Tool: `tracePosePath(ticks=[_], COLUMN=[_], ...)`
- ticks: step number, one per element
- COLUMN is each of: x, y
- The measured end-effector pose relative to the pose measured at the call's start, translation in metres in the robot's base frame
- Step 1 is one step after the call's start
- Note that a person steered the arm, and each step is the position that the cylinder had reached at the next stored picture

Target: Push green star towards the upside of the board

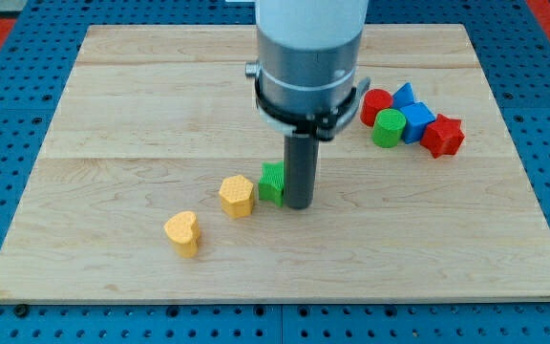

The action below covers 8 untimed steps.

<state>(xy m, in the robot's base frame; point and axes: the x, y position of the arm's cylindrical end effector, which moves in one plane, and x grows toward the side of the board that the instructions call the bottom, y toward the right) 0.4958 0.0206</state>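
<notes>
The green star (271,182) lies near the middle of the wooden board (113,115), partly hidden behind my rod. My tip (299,204) rests on the board right against the star's right side, slightly below it. A yellow block, roughly hexagonal (237,196), sits just to the star's left, close to it or touching.
A yellow heart (182,232) lies lower left. At the view's right is a cluster: a red cylinder (375,105), a blue triangle (405,95), a green cylinder (387,127), a blue cube (416,122) and a red star (443,135).
</notes>
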Motion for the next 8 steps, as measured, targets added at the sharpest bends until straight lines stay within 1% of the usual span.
tracePosePath(ticks=[1, 2, 3, 4, 5, 7, 8], x=[0.004, -0.004, -0.018, 0.005, 0.007, -0.069, -0.118], y=[-0.017, -0.11, -0.104, -0.04, -0.007, -0.012, -0.007])
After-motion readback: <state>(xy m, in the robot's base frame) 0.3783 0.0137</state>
